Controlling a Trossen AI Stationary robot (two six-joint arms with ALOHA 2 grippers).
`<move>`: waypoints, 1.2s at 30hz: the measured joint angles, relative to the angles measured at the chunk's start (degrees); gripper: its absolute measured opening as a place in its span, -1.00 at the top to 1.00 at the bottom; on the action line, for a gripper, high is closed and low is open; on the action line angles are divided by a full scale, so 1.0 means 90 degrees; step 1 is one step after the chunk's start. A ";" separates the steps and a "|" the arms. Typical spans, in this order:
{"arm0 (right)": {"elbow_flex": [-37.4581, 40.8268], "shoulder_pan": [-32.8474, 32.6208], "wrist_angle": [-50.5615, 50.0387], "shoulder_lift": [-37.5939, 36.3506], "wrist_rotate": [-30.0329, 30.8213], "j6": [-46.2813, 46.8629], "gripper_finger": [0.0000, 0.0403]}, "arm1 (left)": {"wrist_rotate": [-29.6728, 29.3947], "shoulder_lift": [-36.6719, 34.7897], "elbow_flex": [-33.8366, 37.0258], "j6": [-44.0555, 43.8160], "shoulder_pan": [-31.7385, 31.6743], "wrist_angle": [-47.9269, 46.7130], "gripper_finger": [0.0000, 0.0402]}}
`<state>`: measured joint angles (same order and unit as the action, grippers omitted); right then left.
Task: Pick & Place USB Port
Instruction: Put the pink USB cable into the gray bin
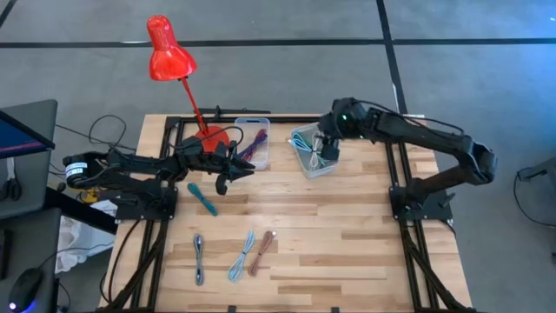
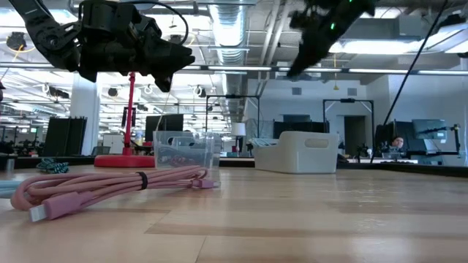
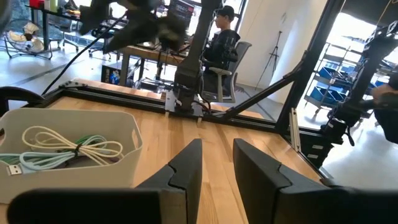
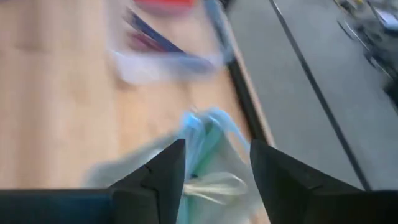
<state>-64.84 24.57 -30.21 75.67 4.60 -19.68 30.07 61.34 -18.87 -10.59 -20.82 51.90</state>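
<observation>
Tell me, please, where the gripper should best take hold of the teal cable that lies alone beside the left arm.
Probably at the middle of the teal cable, coming straight down from above. It lies flat on the table as a narrow bundle, so fingers can close across its short width.

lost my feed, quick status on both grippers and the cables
Right gripper open, empty, over the white bin. Left gripper open, empty, by the clear bin. Four cables on the table, teal cable nearest left. Nothing blocking.
</observation>
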 joint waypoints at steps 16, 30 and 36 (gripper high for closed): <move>-0.0004 -0.1819 0.0537 -0.0460 0.0018 0.0810 0.32 | 0.0002 0.0000 0.0000 0.0666 -0.0437 0.0007 0.55; -0.0005 -0.1631 0.1478 -0.0360 -0.0005 0.1263 0.50 | 0.0012 -0.0050 0.0000 -0.0025 -0.0386 0.0397 0.55; -0.0002 -0.2041 0.0250 -0.0685 0.0014 0.1228 0.66 | 0.0465 -0.0485 -0.0002 0.0366 -0.0529 -0.0096 0.55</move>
<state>-64.86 6.21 -27.96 69.50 4.73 -8.63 34.25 56.97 -18.89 -7.29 -25.58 51.04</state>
